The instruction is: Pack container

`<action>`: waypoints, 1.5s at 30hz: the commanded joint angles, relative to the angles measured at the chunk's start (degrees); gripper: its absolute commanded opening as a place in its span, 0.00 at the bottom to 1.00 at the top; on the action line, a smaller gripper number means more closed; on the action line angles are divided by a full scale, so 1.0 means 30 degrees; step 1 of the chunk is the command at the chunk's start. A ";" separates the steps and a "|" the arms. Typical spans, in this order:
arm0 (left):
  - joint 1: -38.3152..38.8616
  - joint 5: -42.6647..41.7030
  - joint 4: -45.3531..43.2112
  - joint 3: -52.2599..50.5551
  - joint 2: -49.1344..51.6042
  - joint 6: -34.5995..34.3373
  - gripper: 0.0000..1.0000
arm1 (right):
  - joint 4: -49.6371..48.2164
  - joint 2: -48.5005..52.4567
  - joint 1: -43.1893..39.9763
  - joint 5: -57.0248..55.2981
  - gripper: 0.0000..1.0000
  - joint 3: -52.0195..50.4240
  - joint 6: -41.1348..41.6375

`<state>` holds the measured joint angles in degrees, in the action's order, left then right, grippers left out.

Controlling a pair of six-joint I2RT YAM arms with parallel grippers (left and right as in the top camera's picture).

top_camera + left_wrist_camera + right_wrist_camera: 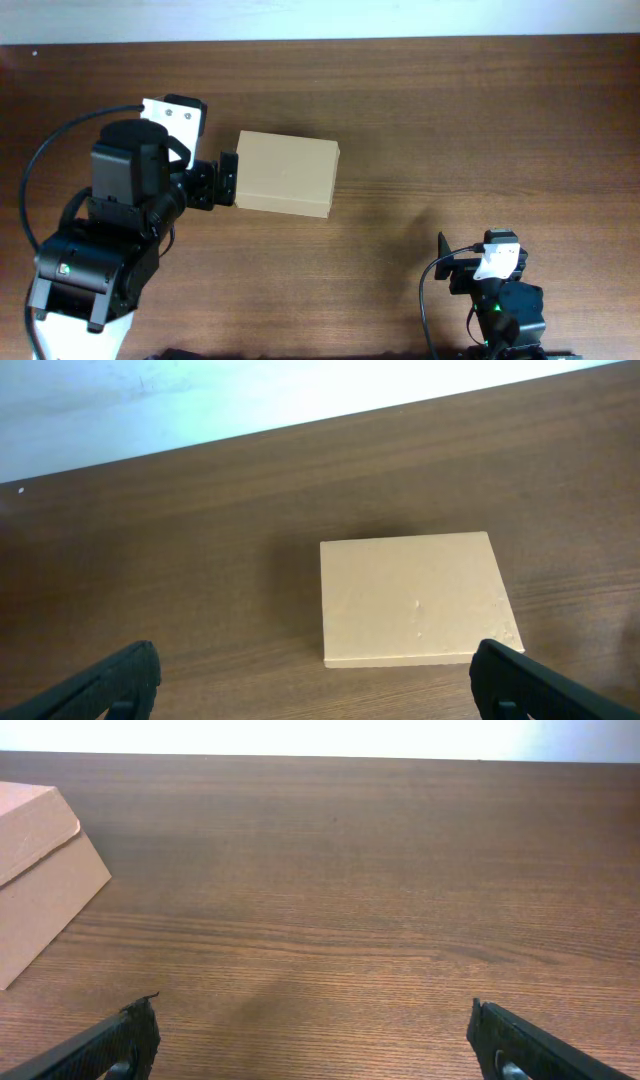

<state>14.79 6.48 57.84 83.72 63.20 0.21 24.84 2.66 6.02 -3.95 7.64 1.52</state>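
Note:
The container (pixel 287 174) is a plain tan cardboard box, lid shut, lying on the wooden table left of centre. It also shows in the left wrist view (pixel 413 598) and at the left edge of the right wrist view (pixel 35 870). My left gripper (pixel 226 180) is open and empty, raised high above the table; in the left wrist view (pixel 320 685) its fingers stand wide apart well above the box. My right gripper (pixel 447 262) is open and empty at the front right, far from the box; its fingers (pixel 315 1045) are spread over bare wood.
The brown wooden table (pixel 450 120) runs to a white wall edge at the back. No other objects show on it.

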 commanded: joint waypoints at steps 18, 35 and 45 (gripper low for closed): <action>-0.4328 0.0634 -0.2849 -0.6339 -0.6878 0.0175 1.00 | -0.0066 -0.0248 -0.0160 0.0109 0.99 -0.0160 0.0233; -0.4524 0.2288 -1.9562 -2.3707 -1.7697 0.0168 1.00 | -0.0066 -0.0248 -0.0160 0.0117 0.99 -0.0160 0.0233; -0.4437 0.2288 -1.9781 -2.6469 -2.0014 0.0175 1.00 | -0.0066 -0.0248 -0.0160 0.0117 0.99 -0.0160 0.0233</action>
<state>1.52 12.53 -1.17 6.02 5.28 0.23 24.80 2.50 5.98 -3.73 7.60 1.54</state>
